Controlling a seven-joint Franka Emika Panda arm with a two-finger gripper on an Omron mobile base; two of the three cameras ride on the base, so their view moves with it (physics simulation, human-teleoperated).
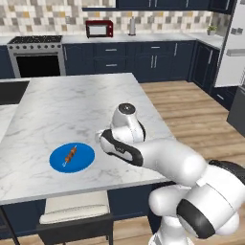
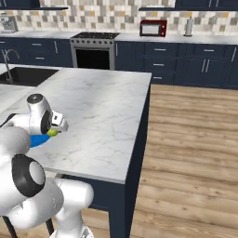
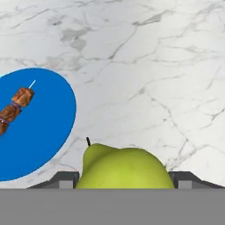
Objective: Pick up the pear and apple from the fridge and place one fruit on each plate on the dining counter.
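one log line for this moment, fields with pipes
stage: carrying pear to plate | gripper: shut on pear | position: above dining counter, beside blue plate | plate contents: brown skewer

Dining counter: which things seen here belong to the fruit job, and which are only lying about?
Belonging to the job:
- pear, held in the gripper
- bright blue plate
- dining counter

Only lying about:
- brown skewer on the blue plate
- red microwave
- stove
- sink
- stool
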